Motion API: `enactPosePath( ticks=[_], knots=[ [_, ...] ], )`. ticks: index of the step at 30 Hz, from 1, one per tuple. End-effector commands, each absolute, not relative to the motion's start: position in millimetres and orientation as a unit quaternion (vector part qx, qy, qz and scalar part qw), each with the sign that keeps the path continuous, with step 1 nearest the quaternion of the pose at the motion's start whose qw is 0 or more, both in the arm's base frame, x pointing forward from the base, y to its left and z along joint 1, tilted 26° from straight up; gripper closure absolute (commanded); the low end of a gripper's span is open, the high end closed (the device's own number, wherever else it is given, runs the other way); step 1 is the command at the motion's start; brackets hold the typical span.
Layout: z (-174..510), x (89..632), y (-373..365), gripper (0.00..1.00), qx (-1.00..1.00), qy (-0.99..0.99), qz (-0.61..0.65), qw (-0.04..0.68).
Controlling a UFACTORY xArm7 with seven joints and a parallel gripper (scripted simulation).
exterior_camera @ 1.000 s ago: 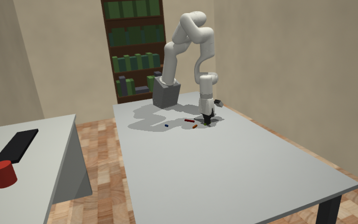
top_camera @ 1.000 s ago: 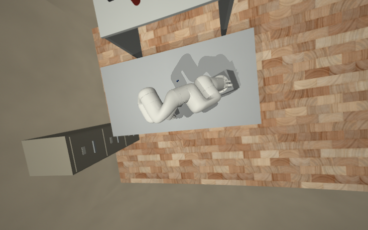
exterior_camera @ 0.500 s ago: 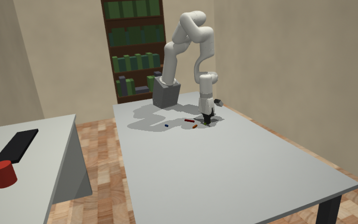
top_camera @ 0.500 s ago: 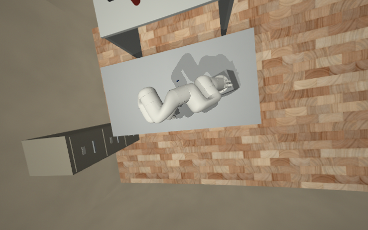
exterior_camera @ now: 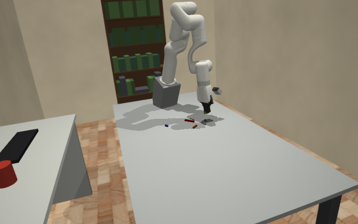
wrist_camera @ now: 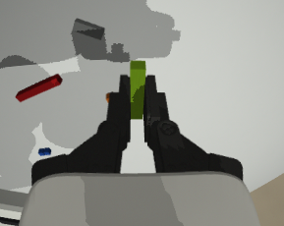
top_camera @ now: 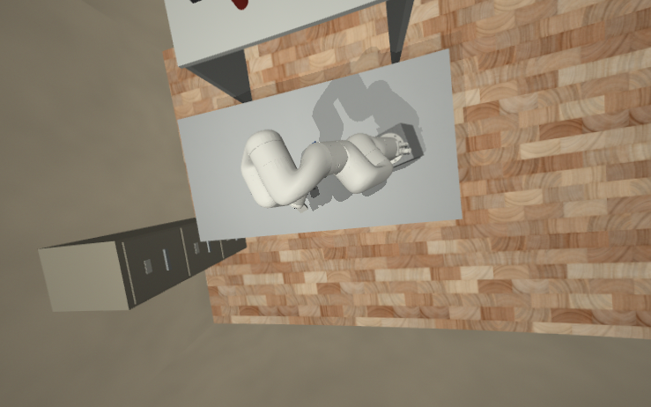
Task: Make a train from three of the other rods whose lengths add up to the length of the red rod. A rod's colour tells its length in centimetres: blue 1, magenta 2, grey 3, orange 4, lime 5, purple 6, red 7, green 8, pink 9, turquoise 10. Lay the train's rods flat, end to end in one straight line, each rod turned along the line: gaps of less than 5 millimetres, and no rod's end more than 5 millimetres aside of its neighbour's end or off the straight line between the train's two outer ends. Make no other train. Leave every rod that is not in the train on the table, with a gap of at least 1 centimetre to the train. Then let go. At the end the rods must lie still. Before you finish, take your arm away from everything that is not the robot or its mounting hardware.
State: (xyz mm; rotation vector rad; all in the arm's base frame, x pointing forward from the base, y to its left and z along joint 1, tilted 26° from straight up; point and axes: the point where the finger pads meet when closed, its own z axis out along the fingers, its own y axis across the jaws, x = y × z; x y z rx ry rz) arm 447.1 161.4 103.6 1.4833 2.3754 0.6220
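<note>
Lime rod (wrist_camera: pixel 138 89) pinched level in my nearly closed gripper (wrist_camera: pixel 140 108), hanging above the table (exterior_camera: pixel 230 167) | I hold it off the surface so it travels free | red rod (exterior_camera: pixel 189 120), orange rod (exterior_camera: pixel 194 126), blue rod (exterior_camera: pixel 166 125) lie flat nearby, apart

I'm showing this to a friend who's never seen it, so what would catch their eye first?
Probably the tall white arm at the table's far end, its tool shut on a lime rod above the grey table. Next, the small red rod, orange rod and blue rod lying nearby.
</note>
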Motion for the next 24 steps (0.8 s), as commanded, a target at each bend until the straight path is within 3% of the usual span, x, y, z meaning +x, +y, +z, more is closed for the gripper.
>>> enactPosePath(
  ticks=[1, 13, 24],
  knots=[
    [124.9, 439.0, 157.7, 0.96, 0.521, 0.824, 0.176, 0.135],
    [126.0, 438.4, 156.9, 0.96, 0.523, 0.823, 0.176, 0.134],
    [108.8, 439.1, 95.3, 0.96, 0.659, 0.724, 0.182, 0.091]
  ],
)
